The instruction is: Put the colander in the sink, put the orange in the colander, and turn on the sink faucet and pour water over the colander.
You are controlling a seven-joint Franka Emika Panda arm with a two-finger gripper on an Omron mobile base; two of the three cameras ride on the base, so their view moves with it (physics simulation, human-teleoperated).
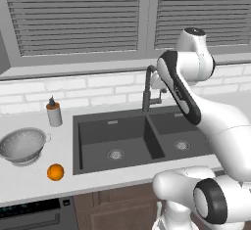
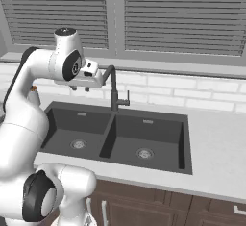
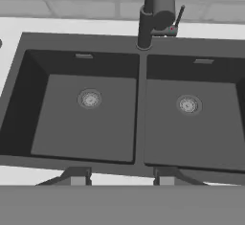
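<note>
Over on the counter left of the sink (image 1: 93,121), the colander (image 1: 22,146) sits upright and unfilled with the orange (image 1: 55,172) just in front of it, apart from it, so none of the task looks done: both basins are bare, and no water falls from the sink faucet (image 1: 148,89). High above the basins the gripper (image 2: 80,88) hangs with nothing between its fingertips (image 3: 78,177), though whether those jaws count as open or closed I cannot tell. Near the colander stands a soap bottle (image 1: 53,112) by the wall, close enough to be knocked on the reach across
</note>
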